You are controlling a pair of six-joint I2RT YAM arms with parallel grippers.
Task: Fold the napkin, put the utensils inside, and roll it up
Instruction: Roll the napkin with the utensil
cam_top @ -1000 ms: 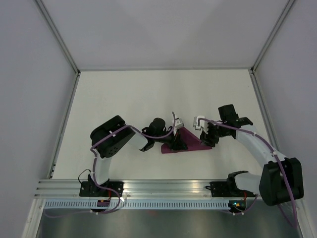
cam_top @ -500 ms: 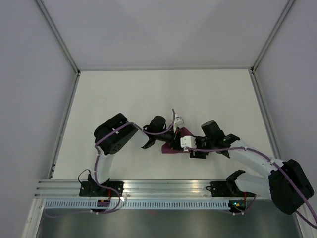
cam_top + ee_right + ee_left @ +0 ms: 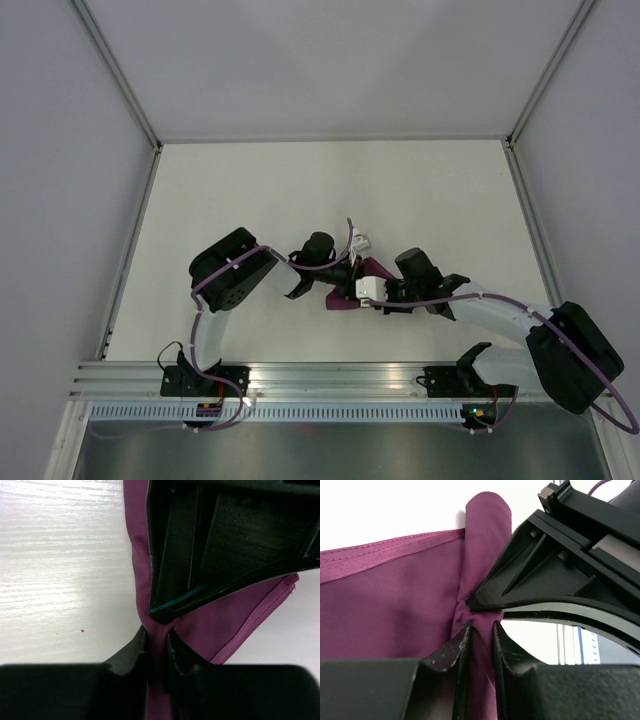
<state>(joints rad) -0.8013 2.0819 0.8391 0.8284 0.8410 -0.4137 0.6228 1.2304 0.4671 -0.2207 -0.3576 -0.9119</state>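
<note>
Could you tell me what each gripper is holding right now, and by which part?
Both hold the napkin: the left gripper and the right gripper each pinch the same bunched fold, tip to tip.

Between left tool (image 3: pixel 480 630), right tool (image 3: pixel 156 637): napkin (image 3: pixel 395 605)

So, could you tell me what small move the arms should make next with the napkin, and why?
Probably ease the arms slightly apart. The left fingers and right fingers are both shut on the same pinched ridge of the napkin, almost touching, so the cloth is bunched and likely needs drawing out before folding.
</note>
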